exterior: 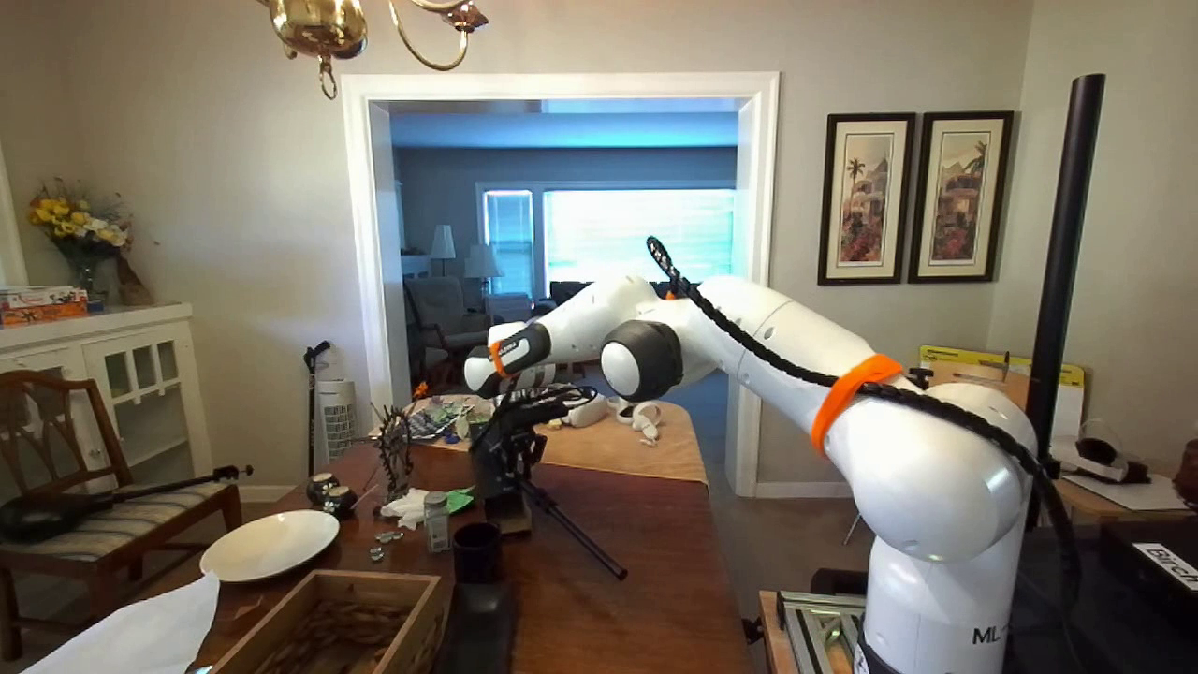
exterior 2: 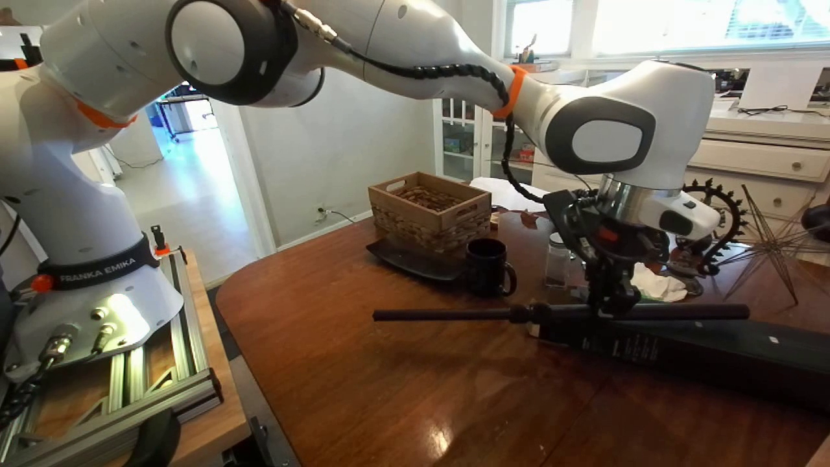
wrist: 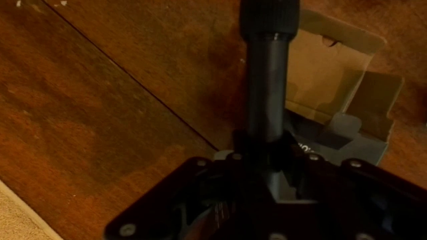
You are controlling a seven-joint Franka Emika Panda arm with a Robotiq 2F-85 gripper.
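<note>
Black rod [wrist: 268, 83], clasped near its middle by the tool [exterior 2: 609, 310], closed around it; projecting past both sides of the tool, over a dark carton [exterior 2: 707, 353] below on the desk [exterior 2: 402, 376]; probably light, stiff and smooth, hence liable to swivel if pinched off-centre; best held mid-length, beside the collar [exterior 2: 532, 313] near the tool

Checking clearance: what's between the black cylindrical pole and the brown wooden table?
A long black cardboard box, beneath part of the pole in an exterior view.
</note>
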